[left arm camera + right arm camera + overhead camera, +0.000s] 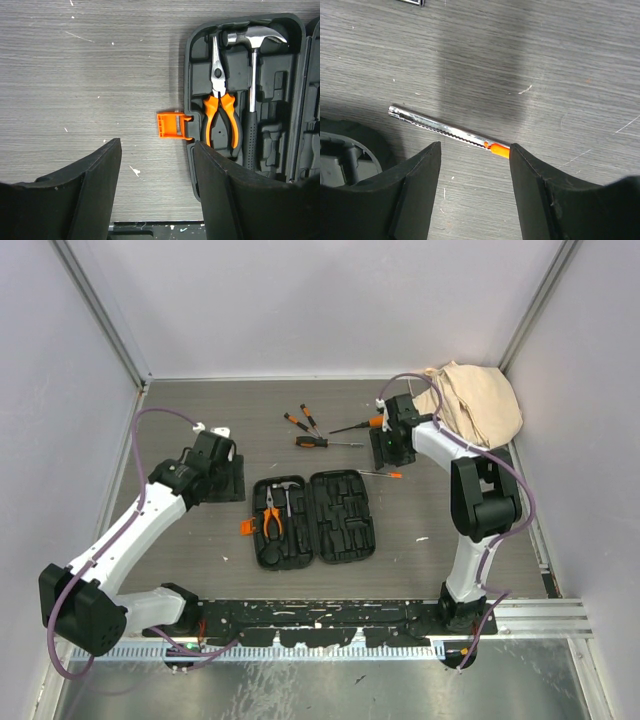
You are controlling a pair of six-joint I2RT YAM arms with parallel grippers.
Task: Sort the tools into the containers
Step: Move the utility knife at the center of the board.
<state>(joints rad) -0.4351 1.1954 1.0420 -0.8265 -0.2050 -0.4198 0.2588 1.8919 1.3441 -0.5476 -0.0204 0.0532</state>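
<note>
Top external view: a black clamshell tool case [314, 520] lies open in the middle of the table [250, 410], a little toward its near edge. Orange-handled pliers [272, 517] and a hammer [287, 498] are already seated in its left half, while the right half shows only bare moulded slots. The right gripper [388, 445] hangs low over a slim chrome tool [380, 474] with an orange end, which lies flat on the table just beside the case's far right corner. The right wrist view shows that gripper's fingers apart and clamped on nothing, with the tool crossing the gap ahead of them. The left gripper [215, 468] sits off the case's left edge, fingers likewise apart and empty, facing the flipped-out orange latch [172, 125]. Several screwdrivers [312, 441] lie loose nearer the far edge, and a beige cloth bag [475, 400] fills the far right corner. The sorting looks barely begun. The step in hand appears to be picking up the chrome tool, which would call for the right fingers to straddle the shaft, drop to the tabletop and close.
</note>
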